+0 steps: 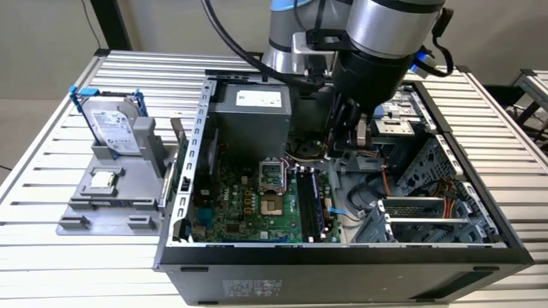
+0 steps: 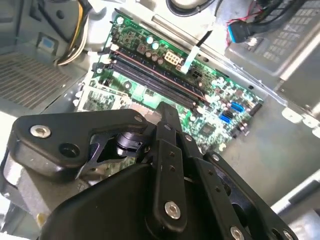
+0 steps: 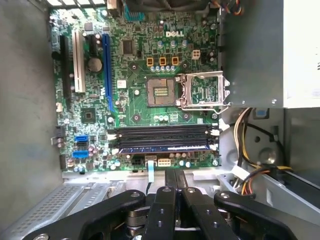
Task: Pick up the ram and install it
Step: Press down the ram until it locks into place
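The ram is a long dark blue-black stick that stands in one of the memory slots of the green motherboard. In the exterior view the ram runs beside the CPU socket, and it also crosses the board in the second wrist view. My gripper hangs inside the open computer case, above and behind the ram and apart from it. In both wrist views its black fingers press together with nothing between them, so the gripper is shut.
The black computer case lies open on a slatted metal table. A grey holder on the exterior view's left carries a silver hard drive and a small square chip. Power supply, cables and drive cage crowd the case.
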`<action>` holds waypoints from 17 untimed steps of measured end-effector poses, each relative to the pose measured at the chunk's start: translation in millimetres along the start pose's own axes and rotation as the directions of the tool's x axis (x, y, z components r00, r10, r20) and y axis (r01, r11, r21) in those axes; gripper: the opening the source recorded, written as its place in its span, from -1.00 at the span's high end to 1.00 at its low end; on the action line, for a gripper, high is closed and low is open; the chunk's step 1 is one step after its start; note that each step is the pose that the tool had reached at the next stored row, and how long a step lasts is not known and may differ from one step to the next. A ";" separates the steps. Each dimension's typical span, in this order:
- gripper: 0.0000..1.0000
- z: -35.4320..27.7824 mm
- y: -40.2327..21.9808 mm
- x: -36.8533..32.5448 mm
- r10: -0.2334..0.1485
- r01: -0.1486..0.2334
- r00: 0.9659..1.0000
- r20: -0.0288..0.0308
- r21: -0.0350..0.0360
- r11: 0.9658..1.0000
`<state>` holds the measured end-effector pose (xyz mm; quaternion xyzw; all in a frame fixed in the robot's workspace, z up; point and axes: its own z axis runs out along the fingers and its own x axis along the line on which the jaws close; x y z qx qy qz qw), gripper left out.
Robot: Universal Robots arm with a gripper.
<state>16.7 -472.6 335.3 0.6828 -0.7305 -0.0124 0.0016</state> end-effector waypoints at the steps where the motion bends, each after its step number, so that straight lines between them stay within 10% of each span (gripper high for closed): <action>1: 1.00 -4.6 0.1 -0.1 0.000 0.000 1.000 0.000 0.000 1.000; 7: 1.00 -31.4 0.6 -0.4 0.000 0.000 1.000 0.000 0.000 1.000; 17: 1.00 -34.5 0.7 -0.5 0.000 0.000 1.000 0.000 0.000 1.000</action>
